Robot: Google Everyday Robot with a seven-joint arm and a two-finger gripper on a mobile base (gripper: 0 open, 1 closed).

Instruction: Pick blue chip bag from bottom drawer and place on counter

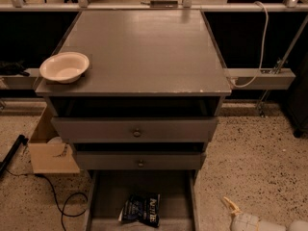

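At the far left a black rod (pixel 12 153) is lying aslant on the speckled floor (pixel 250 158). Just beside it an open cardboard box (pixel 48 153) is sitting against the left side of the grey cabinet. A thin black cable (pixel 65 207) is looping across the floor below the box, near the left wall of the bottom drawer (pixel 108 196). Above, a pale shallow bowl (pixel 65 66) is resting upright on the left front corner of the counter (pixel 144 42), whose front edge is showing small chips. Under the counter, two upper drawers with round knobs (pixel 137 133) are sitting slightly ajar, one above the other. The bottom drawer is standing pulled out toward the camera. The blue chip bag (pixel 141 209) is lying flat on its grey floor, about midway between the side walls, its white lettering facing up. To the right of the cabinet a white cord (pixel 262 37) is hanging down to a grey rail (pixel 260 78). At the bottom right the gripper (pixel 233 210) is hovering low over the floor, to the right of the bottom drawer and well apart from the blue chip bag. Only its pale yellowish tip and white body are showing, and it is spread wide open.
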